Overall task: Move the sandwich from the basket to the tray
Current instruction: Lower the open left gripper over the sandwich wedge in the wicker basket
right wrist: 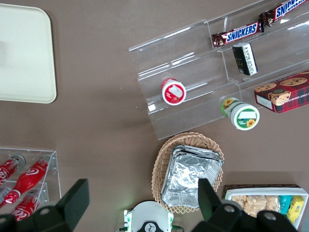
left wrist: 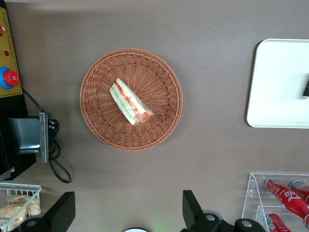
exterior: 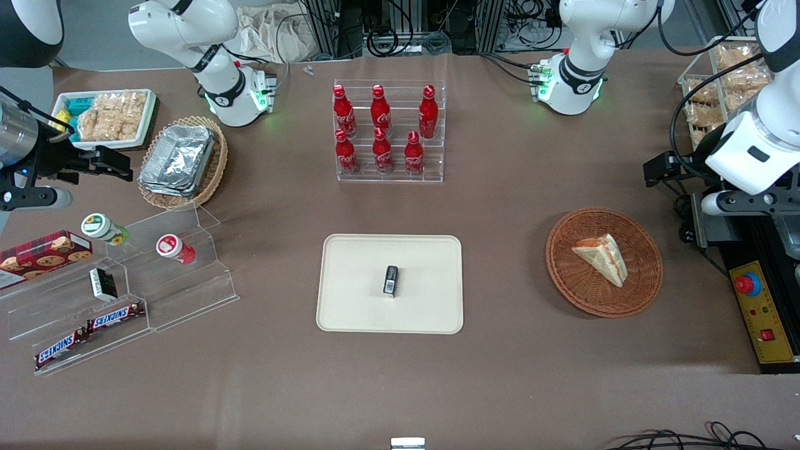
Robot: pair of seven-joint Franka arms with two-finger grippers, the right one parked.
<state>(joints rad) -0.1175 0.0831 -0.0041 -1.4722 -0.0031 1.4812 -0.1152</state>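
The sandwich (exterior: pixel 602 255) (left wrist: pixel 130 102), a pale wedge with orange-red and green filling, lies in the round reddish-brown wicker basket (exterior: pixel 644 290) (left wrist: pixel 164 72) toward the working arm's end of the table. The cream tray (exterior: pixel 356 306) (left wrist: pixel 277 82) sits at the table's middle, nearer the front camera than the bottle rack. On the tray lies a small black object (exterior: pixel 390 280). My gripper (exterior: pixel 664 170) (left wrist: pixel 126 210) hangs open and empty, high above the table, farther from the front camera than the basket. Its two black fingers (left wrist: pixel 190 208) stand wide apart over bare tabletop.
A clear rack of red cola bottles (exterior: pixel 387 131) stands farther back than the tray. A yellow control box with a red button (exterior: pixel 759 306) and a crate of bagged snacks (exterior: pixel 719 81) flank the basket. A tan basket of foil containers (exterior: pixel 181 159) and an acrylic snack shelf (exterior: pixel 119 294) lie toward the parked arm's end.
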